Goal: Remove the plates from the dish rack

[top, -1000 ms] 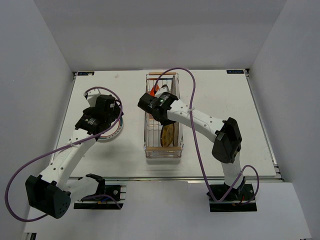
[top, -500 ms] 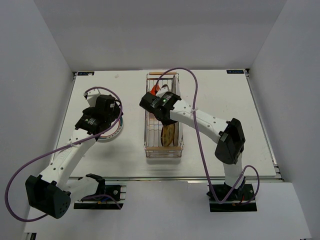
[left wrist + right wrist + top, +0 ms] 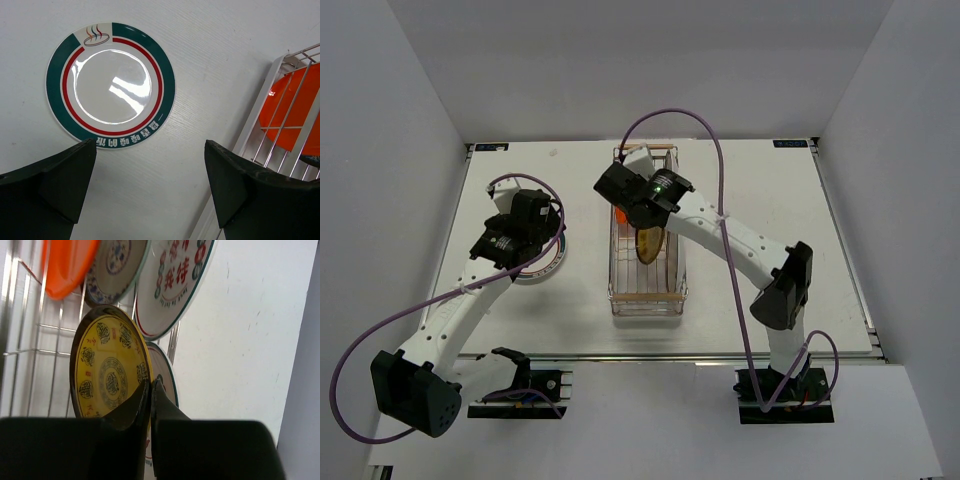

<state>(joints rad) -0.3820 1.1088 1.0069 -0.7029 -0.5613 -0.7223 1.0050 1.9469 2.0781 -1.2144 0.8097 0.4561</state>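
Yellow plate (image 3: 107, 372) is rising from the dish rack (image 3: 646, 297) now, rim clamped in the right gripper (image 3: 150, 384), the others still in place.

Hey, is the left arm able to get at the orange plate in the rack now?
Probably not cleanly. The orange plate stands in the dish rack, near the open left claw, but the right claw, shut on the yellow plate, hangs over that part of the rack.

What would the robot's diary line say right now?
right gripper shut on yellow plate | plate upright over dish rack | left gripper open above green-rimmed plate | flat on table
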